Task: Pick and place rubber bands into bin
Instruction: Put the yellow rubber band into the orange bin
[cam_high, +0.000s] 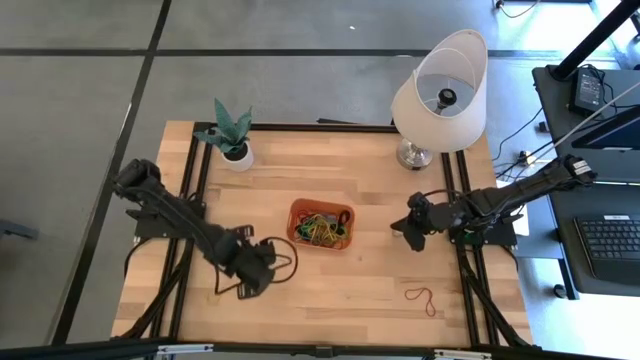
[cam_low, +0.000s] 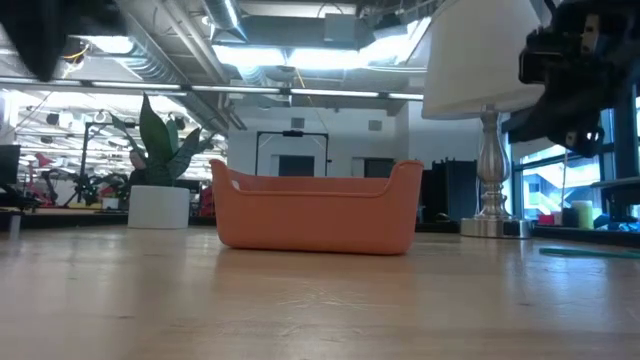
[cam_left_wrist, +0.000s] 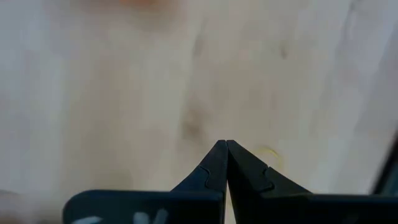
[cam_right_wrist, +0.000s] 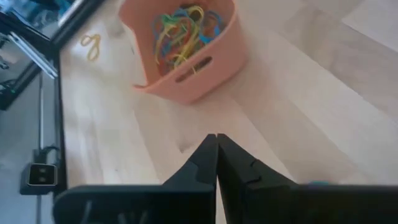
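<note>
Hovering right gripper (cam_high: 408, 226) closed empty beside bin (cam_high: 297, 212) of rubber bands (cam_high: 320, 228), left gripper (cam_high: 262, 262) closed

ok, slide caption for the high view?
Both pincers shut and empty beside the orange bin of rubber bands; a few bands left.

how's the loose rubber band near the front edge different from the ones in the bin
The loose rubber band lies alone on the bare wood of the table, spread as one open loop; the rubber bands in the bin are heaped in a tangle inside the orange bin. The loose one looks reddish; the pile mixes yellow, green, blue and red. The loose one sits on the right arm's side, the pile mid-table. Both are thin elastic loops, and neither hand touches them.
</note>
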